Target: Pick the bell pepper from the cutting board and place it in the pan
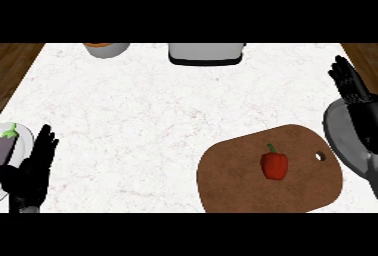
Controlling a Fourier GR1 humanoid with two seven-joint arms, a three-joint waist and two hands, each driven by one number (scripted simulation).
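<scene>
A red bell pepper [275, 165] with a green stem lies near the middle of a brown cutting board [236, 185] at the lower right. The grey pan [338, 131] sits at the right edge, just right of the board, partly hidden by my right hand. My right hand [353, 90] is open with its fingers pointing up, above the pan and apart from the pepper. My left hand [31, 167] rests open at the lower left edge, far from the board.
A white plate [21, 131] holding an eggplant [7, 142] sits at the left edge behind my left hand. A grey toaster-like appliance [206, 52] and a grey bowl [107, 49] stand at the counter's back edge. Wooden floor shows at both top corners.
</scene>
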